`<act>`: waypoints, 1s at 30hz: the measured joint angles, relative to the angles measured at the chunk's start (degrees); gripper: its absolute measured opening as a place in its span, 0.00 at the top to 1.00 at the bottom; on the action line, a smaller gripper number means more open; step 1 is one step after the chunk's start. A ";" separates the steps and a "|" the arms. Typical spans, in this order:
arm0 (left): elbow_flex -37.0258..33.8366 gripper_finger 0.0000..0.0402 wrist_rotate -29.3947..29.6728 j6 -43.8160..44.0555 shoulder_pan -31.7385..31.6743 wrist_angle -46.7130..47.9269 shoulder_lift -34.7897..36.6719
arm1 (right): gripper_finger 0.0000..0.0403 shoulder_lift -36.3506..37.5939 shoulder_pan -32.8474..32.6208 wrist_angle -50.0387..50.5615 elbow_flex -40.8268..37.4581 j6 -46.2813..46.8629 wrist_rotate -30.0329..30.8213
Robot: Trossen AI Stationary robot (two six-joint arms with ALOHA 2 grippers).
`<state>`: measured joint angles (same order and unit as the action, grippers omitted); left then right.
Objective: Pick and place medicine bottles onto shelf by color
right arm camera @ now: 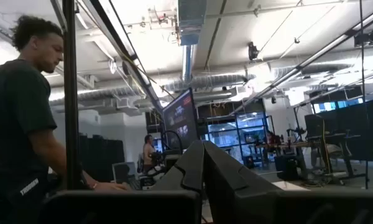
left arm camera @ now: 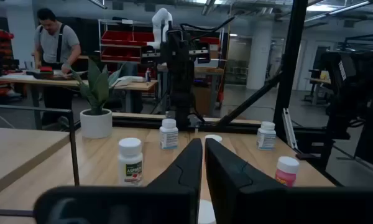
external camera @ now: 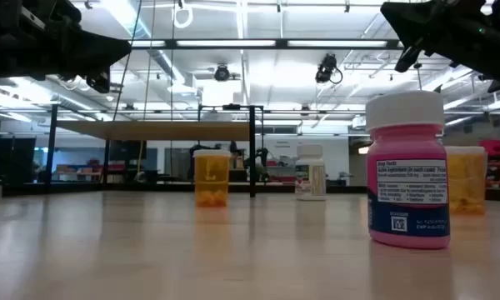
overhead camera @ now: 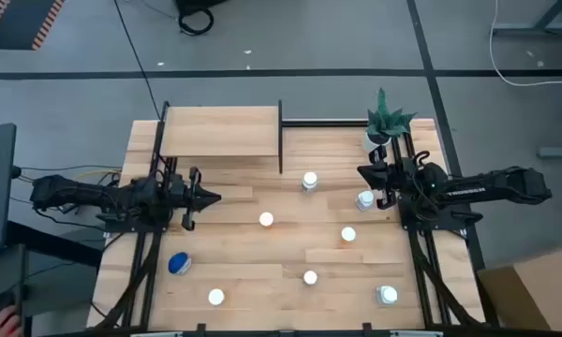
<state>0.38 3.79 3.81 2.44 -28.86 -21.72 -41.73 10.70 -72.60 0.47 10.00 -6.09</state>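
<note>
Two dark arms wait over the big wooden plank tabletop (overhead camera: 253, 281), one at each side edge: the left gripper (overhead camera: 211, 197) is clenched on nothing, fingers pressed together and pointing toward the middle, and the right gripper (overhead camera: 363, 171) is likewise clenched and empty, close to a white-capped bottle (overhead camera: 365, 199) by the right edge. At the far left of the table stands the raised light-wood shelf on a thin black metal frame (overhead camera: 220, 131), bare on top; one black upright post (overhead camera: 280, 137) of the frame rises at its right end, between the board and the bottles. A small white pot with a green spiky plant (overhead camera: 386, 124) sits in the far right corner, just behind the right gripper. Eight small round medicine bottles stand scattered and well apart across the open planks, none on the shelf. From above most show only white caps; a wider blue one (overhead camera: 179, 264) is near the left front. At table level, a pink bottle with a white cap and printed label (external camera: 407, 171) is nearest, an orange one (external camera: 212, 177) and a white one (external camera: 310, 172) farther back.
</note>
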 joint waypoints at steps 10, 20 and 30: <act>0.01 0.91 0.00 -0.02 0.00 0.00 -0.01 | 0.96 0.00 0.00 0.00 0.00 0.00 0.02; 0.00 0.94 0.01 0.00 0.00 -0.02 -0.01 | 0.96 0.01 -0.01 0.02 0.00 -0.01 0.02; 0.02 0.91 0.02 -0.01 -0.01 0.00 -0.01 | 0.96 0.00 -0.01 0.02 0.00 -0.01 0.02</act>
<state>0.40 3.81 3.80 2.43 -28.87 -21.73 -41.74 10.69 -72.58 0.47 9.99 -6.07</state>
